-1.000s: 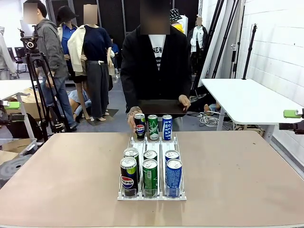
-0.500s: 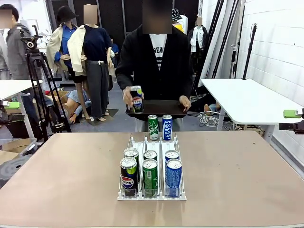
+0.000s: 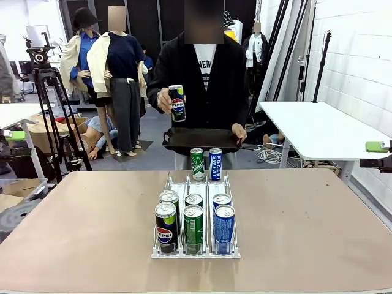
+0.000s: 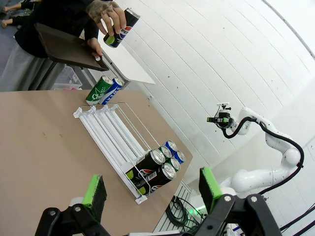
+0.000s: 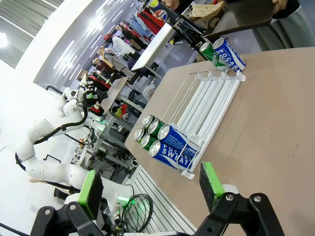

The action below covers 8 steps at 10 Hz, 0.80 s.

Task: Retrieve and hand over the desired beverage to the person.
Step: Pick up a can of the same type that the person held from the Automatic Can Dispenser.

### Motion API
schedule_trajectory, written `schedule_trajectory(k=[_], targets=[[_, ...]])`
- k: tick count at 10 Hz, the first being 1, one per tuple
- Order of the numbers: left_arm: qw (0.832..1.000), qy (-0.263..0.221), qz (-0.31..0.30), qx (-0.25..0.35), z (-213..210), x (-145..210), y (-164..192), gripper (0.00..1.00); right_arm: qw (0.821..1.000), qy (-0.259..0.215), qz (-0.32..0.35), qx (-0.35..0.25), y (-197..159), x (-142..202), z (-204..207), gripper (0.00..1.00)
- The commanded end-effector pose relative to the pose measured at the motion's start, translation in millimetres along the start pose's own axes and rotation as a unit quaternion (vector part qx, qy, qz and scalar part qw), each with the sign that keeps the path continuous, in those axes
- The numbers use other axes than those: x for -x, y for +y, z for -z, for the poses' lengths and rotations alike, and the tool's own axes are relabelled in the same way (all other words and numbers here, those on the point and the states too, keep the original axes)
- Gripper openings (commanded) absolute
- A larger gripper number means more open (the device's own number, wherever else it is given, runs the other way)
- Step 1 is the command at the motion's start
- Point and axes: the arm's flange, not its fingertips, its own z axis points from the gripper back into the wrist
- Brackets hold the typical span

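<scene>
The person (image 3: 202,79) stands at the far side of the table and holds a black Pepsi can (image 3: 177,103) up at chest height in one hand. Their other hand holds a black tray (image 3: 202,139). A white wire rack (image 3: 195,184) is on the table, with a green can (image 3: 196,164) and a blue Pocari can (image 3: 215,164) standing just beyond its far end. Pepsi cans (image 3: 165,228), green cans (image 3: 193,228) and blue cans (image 3: 224,226) stand at its near end. My left gripper (image 4: 152,191) and right gripper (image 5: 151,187) are open, empty and well back from the rack.
The brown table (image 3: 306,226) is bare on both sides of the rack. A camera tripod (image 3: 46,92) stands behind the table at the left, and a white table (image 3: 318,125) at the right.
The person has taken the Pepsi can from the left of the row just beyond the far end of the rack and raised it to chest height. A bystander at the far left has walked off. Both grippers are still.
</scene>
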Motion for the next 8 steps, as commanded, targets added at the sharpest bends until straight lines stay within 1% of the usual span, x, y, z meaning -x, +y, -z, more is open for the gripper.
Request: schedule_trajectory(k=[1, 8], targets=[[1.000, -0.002, 0.002, -0.003, -0.9, 0.0, 0.0, 1.00, 1.000, -0.012, -0.008, -0.010, -1.9, -1.6, 2.4, 1.00], [1.000, -0.002, 0.002, -0.003, -0.9, 0.0, 0.0, 1.00, 1.000, -0.012, -0.008, -0.010, -1.9, -1.6, 2.4, 1.00]])
